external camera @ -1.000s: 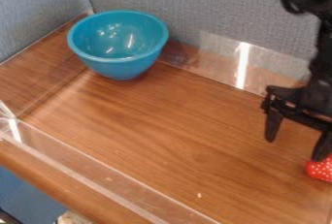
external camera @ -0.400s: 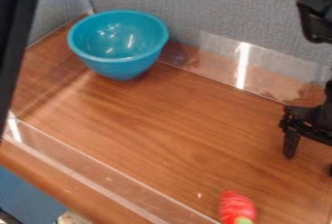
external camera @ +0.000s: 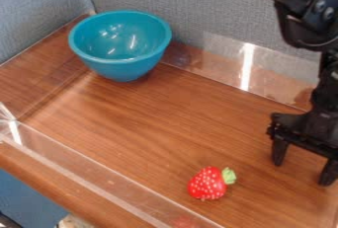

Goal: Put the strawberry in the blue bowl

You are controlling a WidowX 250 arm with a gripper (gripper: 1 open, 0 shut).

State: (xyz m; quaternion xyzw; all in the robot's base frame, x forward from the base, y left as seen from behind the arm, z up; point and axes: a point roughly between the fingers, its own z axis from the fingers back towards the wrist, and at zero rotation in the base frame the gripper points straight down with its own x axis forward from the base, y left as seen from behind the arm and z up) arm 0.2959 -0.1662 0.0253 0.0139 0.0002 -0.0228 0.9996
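The strawberry [external camera: 208, 184] is small, red and glossy with a green cap pointing right, and it lies on the wooden table near the front edge, right of centre. The blue bowl [external camera: 121, 43] stands upright and empty at the back left. My gripper [external camera: 302, 163] hangs at the right side with its two dark fingers pointing down and spread apart, open, with nothing between them. It is to the right of the strawberry and slightly behind it, not touching it. The bowl is far off to the left.
The wooden table [external camera: 145, 114] is ringed by a low clear plastic wall [external camera: 251, 64] at the back and front. A grey fabric panel [external camera: 199, 5] rises behind. The black arm [external camera: 306, 10] reaches down from the top right.
The strawberry has shifted from the right edge by the fingers to the front, then a little up and left. My gripper moved slightly right, then back, staying open.
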